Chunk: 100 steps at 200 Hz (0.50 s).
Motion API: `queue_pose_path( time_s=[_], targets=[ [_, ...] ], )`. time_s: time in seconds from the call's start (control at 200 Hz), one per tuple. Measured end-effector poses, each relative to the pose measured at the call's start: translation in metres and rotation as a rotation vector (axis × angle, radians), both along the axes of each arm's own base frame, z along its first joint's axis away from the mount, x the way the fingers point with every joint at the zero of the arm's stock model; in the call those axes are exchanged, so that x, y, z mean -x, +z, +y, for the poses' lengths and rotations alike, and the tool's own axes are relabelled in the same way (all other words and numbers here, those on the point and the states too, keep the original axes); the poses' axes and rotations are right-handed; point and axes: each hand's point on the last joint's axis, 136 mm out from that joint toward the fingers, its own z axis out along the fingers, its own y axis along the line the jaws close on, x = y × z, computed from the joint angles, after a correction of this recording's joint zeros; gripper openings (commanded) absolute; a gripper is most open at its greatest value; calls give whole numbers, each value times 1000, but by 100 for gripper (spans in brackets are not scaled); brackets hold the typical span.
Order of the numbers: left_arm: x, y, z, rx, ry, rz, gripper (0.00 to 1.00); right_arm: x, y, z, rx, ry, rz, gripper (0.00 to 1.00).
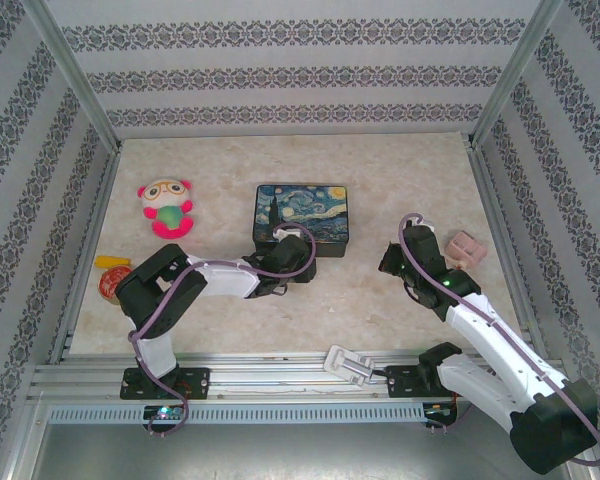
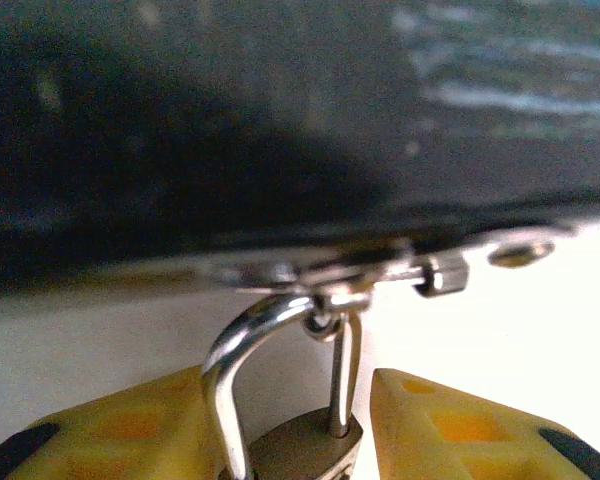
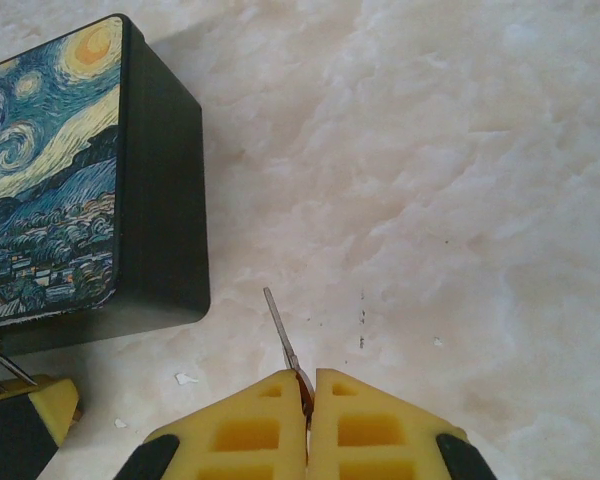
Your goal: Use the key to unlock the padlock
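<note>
Your left end effector [image 2: 285,410] is about to clamp the padlock [image 2: 305,448] steady so your right end effector [image 3: 308,385], pinching the key [image 3: 280,325], can insert it.

I see a pale marbled counter [image 1: 380,180]. Striped floral wallpaper walls [image 1: 280,60] enclose it, framed by aluminium posts [image 1: 72,75].

Lab test cell, aluminium frame [image 1: 280,371], wallpapered panels [image 1: 300,75]

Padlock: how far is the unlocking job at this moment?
Done: the right end effector grips the key, blade pointing out. Under way: the left end effector has its open fingers around the padlock at the Starry Night tin box. Remaining: the key is apart from the lock, and the shackle looks closed in the body.
</note>
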Motion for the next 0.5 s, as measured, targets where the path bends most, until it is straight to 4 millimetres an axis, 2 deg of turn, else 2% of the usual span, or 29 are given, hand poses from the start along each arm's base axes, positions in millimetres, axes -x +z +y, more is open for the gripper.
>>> queue_pose_path(
  time_s=[0.245,0.5],
  targets=[
    [3,-1,16,-97,40,14,52,0,0,0,0,0,0,0],
    [-1,4,20,-152,37,4,52,1,-4,0,2,0,5,0]
  ],
)
